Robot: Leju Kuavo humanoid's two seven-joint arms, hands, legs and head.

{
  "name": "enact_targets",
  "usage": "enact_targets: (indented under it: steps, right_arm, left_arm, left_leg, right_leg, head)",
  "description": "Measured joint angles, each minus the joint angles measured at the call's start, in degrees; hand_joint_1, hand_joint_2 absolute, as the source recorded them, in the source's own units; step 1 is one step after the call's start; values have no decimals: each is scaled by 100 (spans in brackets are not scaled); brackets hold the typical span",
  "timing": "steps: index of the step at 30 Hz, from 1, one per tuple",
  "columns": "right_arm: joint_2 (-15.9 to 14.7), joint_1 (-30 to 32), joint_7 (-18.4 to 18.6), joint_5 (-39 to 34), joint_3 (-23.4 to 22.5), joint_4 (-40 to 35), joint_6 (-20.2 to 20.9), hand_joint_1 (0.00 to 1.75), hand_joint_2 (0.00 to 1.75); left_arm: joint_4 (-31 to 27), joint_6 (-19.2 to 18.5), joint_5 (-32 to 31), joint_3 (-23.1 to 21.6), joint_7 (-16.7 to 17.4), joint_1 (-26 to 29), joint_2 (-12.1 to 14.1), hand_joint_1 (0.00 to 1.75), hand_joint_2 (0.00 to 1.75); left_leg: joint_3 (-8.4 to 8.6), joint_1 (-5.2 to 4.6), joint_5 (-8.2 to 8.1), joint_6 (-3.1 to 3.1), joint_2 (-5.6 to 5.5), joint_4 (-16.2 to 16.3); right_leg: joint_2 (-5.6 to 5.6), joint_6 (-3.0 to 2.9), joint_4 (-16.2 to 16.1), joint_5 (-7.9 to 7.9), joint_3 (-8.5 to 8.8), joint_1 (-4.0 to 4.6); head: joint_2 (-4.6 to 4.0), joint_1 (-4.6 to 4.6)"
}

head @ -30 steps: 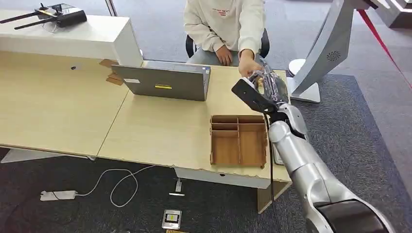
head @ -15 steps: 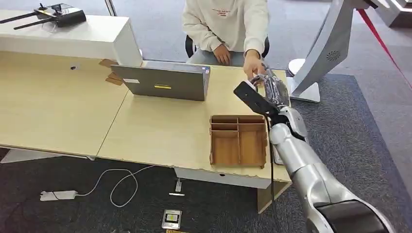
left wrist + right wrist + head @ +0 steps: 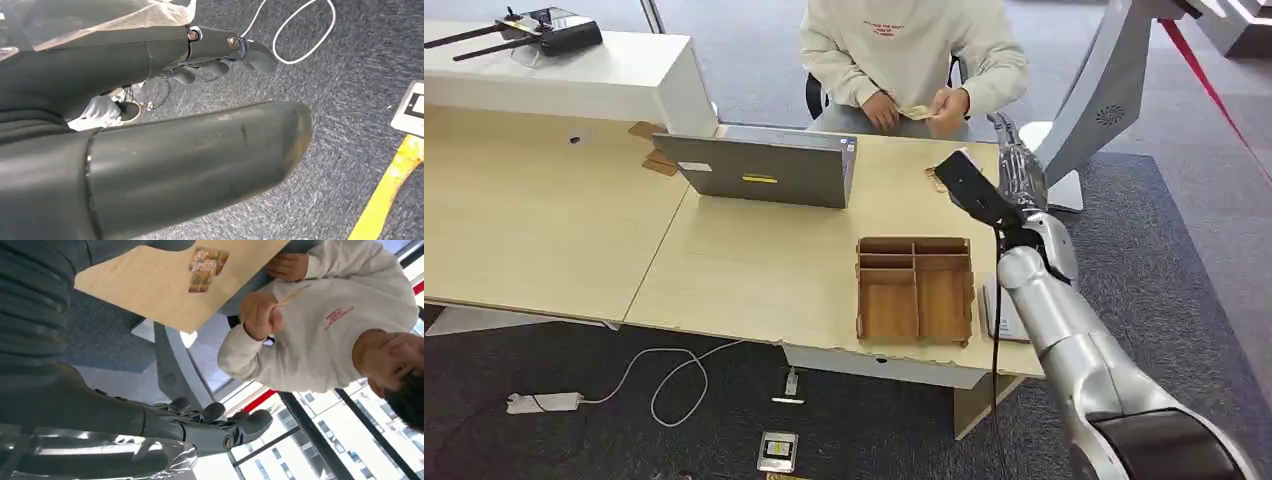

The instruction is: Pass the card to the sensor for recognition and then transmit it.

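The right robot hand (image 3: 1016, 165) is raised above the far right corner of the table (image 3: 754, 270), its dark fingers (image 3: 235, 427) stretched out almost straight and close together, holding nothing. The card (image 3: 916, 112) is with the person (image 3: 904, 50) seated across the table: it is pinched in that person's hand (image 3: 951, 104), held up near the chest and clear of the tabletop, and it shows edge-on as a thin tan strip in the right wrist view (image 3: 292, 295). The person's other hand (image 3: 885, 108) is just beside it. On the table near the right robot hand lies a small flat wooden piece (image 3: 937, 178), seen as two brown patterned tiles in the right wrist view. A grey laptop (image 3: 764, 168) stands open with its back to the robot, and a wooden divided tray (image 3: 915, 288) sits nearer the front edge, with a flat grey device (image 3: 996, 312) partly hidden behind the silver arm. The left robot hand (image 3: 220, 50) hangs over dark carpet (image 3: 345, 60), fingers extended and slightly curled, empty; a white cable (image 3: 295, 30) loops on the floor beyond it
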Motion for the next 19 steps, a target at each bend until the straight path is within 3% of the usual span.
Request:
enact_targets:
  steps: [10, 19]
  right_arm:
    - [-807, 97, 151, -529, -409, -722, -431, 0, 175]
    - [-1859, 1066, 315, -1144, -1531, -1908, -1203, 0, 175]
  left_arm:
    - [0, 41, -2, 0, 15, 24, 9, 0, 0]
    - [2, 365, 361, 68, -35, 307, 46, 0, 0]
  left_leg:
    - [1, -1, -1, 1, -2, 2]
    - [2, -2, -7, 5, -3, 2]
  right_leg:
    - [-3, 0, -4, 0, 3, -2]
    - [-4, 5, -14, -4, 5, -2]
  head:
    - [0, 0]
    - [0, -2]
